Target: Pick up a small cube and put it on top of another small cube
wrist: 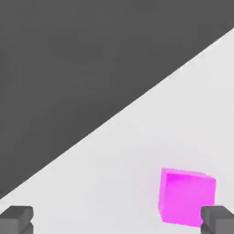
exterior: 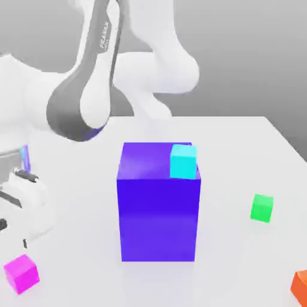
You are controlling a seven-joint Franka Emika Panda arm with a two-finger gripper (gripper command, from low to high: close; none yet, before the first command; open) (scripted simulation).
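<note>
I have the pincer [wrist: 117, 220] spread wide, empty, above the table [exterior: 159, 282] at near left. The magenta cube [exterior: 21, 274] lies just beyond it, nearer, one corner edge facing me; being a cube, no long axis. The green cube [exterior: 262, 208] sits right, farther off.

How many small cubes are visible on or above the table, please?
4: magenta at the exterior view's lower left, below the claw; cyan atop the big block; green at right; orange at lower right. The arm may hide others.
</note>
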